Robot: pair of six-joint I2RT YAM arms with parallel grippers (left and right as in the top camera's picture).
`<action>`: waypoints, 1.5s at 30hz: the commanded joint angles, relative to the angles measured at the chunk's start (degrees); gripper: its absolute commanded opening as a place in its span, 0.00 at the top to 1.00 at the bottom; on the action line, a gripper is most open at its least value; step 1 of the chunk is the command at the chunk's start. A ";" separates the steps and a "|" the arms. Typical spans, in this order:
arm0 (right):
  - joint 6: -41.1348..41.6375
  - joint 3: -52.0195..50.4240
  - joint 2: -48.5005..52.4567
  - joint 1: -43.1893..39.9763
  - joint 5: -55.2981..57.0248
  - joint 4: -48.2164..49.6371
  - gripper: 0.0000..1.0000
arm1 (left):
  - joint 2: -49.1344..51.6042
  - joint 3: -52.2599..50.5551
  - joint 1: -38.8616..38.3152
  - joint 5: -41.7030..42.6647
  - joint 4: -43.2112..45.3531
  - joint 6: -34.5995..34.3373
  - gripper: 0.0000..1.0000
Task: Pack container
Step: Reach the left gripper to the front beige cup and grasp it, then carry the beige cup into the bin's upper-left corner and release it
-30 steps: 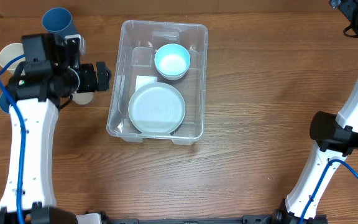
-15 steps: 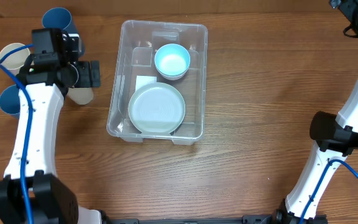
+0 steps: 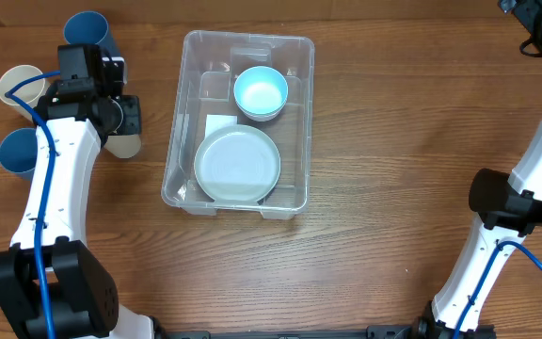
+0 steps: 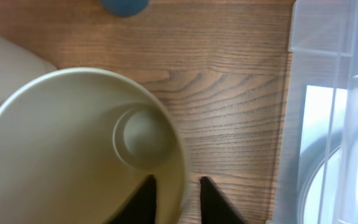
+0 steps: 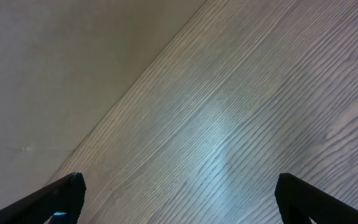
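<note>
Brown wood table [image 3: 393,188] fills the whole view. The container [image 3: 309,132] sits against the far edge, a little left of the middle, well clear of both arms. It is partly packed: a pale plate [image 3: 238,165] lies flat in its near half and a light blue bowl [image 3: 260,92] stands upright in its far half. A white label [image 3: 216,123] shows through the base beside them.

Four cups wait outside, all near the far left corner. There is a blue cup [image 3: 87,31] at the far edge, a cream one [image 3: 17,87] toward the left edge, and a second blue one [image 3: 15,153] nearer along that edge. The last is the cream cup [image 4: 73,155], closest to the container.

The left claw [image 4: 178,180] is over that cream cup, one finger inside the mouth and the other outside, straddling the wall on the container side. A sliver of table shows between the outer finger and the rim, so I would call it closing, not yet pinching.

The right claw [image 5: 179,183] hangs spread wide at the far right corner, holding nothing and looking at bare wood.

By my reckoning the big flat pieces are in and the cups are what is left. The cream one looks to be next, and a firm pinch on its thin wall has to come before any lift.
</note>
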 commanded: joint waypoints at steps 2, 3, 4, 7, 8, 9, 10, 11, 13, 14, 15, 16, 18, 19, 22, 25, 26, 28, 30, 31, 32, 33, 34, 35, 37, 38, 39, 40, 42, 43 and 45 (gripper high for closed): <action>-0.22 0.35 -0.48 0.04 0.15 0.15 0.00 | 1.64 1.22 -0.17 -0.83 -0.50 -1.29 0.96; -0.22 0.35 -0.48 0.04 0.15 0.13 0.00 | 1.64 1.22 -0.15 -1.53 -0.52 -1.81 0.96; -0.22 0.35 -0.48 0.04 0.15 0.13 0.00 | 1.60 1.27 -0.15 -2.86 -0.63 -3.17 0.96; -0.22 0.35 -0.48 0.04 0.15 0.13 0.00 | 0.68 4.17 -0.24 -3.06 -3.65 -4.83 0.96; -0.22 0.35 -0.48 0.04 0.15 0.15 0.00 | 0.09 5.88 -0.28 -3.04 -4.92 -4.98 0.96; -0.22 0.35 -0.48 0.04 0.15 0.13 0.00 | -0.79 8.52 -0.50 -3.06 -6.60 -4.94 0.96; -0.22 0.35 -0.48 0.04 0.15 0.15 0.00 | -1.66 11.13 -0.76 -3.06 -8.09 -4.94 0.96; -0.22 0.35 -0.48 0.04 0.15 0.13 0.00 | -2.73 14.16 -1.25 -3.06 -9.62 -4.94 0.96; -0.22 0.35 -0.48 0.04 0.15 0.13 0.00 | -5.20 20.31 -2.75 -3.08 -12.04 -4.94 0.96; -0.22 0.35 -0.48 0.04 0.15 0.13 0.00 | -6.84 23.19 -3.82 -3.10 -12.79 -4.92 0.96; -0.22 0.35 -0.48 0.04 0.15 0.13 0.00 | -8.07 24.96 -4.70 -3.10 -13.00 -4.90 0.96; -0.22 0.35 -0.48 0.04 0.15 0.13 0.00 | -9.53 26.45 -5.84 -3.10 -12.96 -4.74 0.96; -0.22 0.35 -0.48 0.04 0.15 0.13 0.00 | -12.13 28.15 -8.79 -3.06 -12.37 -2.99 0.96; -0.22 0.35 -0.48 0.04 0.15 0.15 0.00 | -12.81 28.28 -9.97 -2.97 -12.02 -2.21 0.96; -0.22 0.35 -0.48 0.04 0.15 0.13 0.00 | -14.14 28.28 -17.73 -1.40 -10.56 2.08 0.96; -0.22 0.35 -0.48 0.04 0.15 0.15 0.00 | -11.67 28.28 -23.06 -1.40 -9.07 4.50 0.96; -0.22 0.35 -0.48 0.04 0.15 0.15 0.00 | -9.86 28.28 -24.50 -1.42 -8.33 5.01 0.96; -0.22 0.35 -0.48 0.04 0.15 0.15 0.00 | -5.95 28.28 -25.86 -1.36 -6.93 4.94 0.96; -0.22 0.35 -0.48 0.04 0.15 0.13 0.00 | -1.97 28.28 -26.49 -0.22 -4.72 4.85 0.96; -0.22 0.35 -0.48 0.04 0.15 0.15 0.00 | -0.15 28.28 -26.69 0.02 -3.50 4.26 0.96; -0.22 0.35 -0.48 0.04 0.15 0.13 0.00 | 1.46 28.28 -26.75 -0.07 -2.36 3.91 0.96; -0.22 0.35 -0.48 0.04 0.15 0.13 0.00 | 3.13 28.28 -26.75 -0.09 -1.36 3.61 0.96; -0.22 0.35 -0.48 0.04 0.15 0.13 0.00 | 4.74 28.28 -26.75 -0.15 -0.48 3.61 0.96; -0.22 0.35 -0.48 0.04 0.15 0.13 0.00 | 6.34 28.28 -26.75 -0.17 0.39 3.61 0.96; -0.22 0.35 -0.48 0.04 0.15 0.15 0.00 | 8.96 28.28 -26.75 -0.55 1.68 3.58 0.96; -0.22 0.35 -0.48 0.04 0.15 0.13 0.00 | 10.29 28.28 -26.75 -0.55 2.08 3.50 0.96; -0.22 0.35 -0.48 0.04 0.15 0.13 0.00 | 11.15 28.28 -26.75 -0.68 2.12 2.89 0.96; -0.22 0.35 -0.48 0.04 0.15 0.15 0.00 | 11.85 28.28 -26.75 -1.36 2.10 2.03 0.96; -0.22 0.35 -0.48 0.04 0.15 0.13 0.00 | 12.76 28.28 -26.73 -6.43 1.68 -1.01 0.96; -0.22 0.35 -0.48 0.04 0.15 0.13 0.00 | 13.25 28.28 -26.69 -7.72 1.11 -1.11 0.96; -0.22 0.35 -0.48 0.04 0.15 0.13 0.00 | 13.77 28.28 -26.45 -8.11 0.44 -2.03 0.96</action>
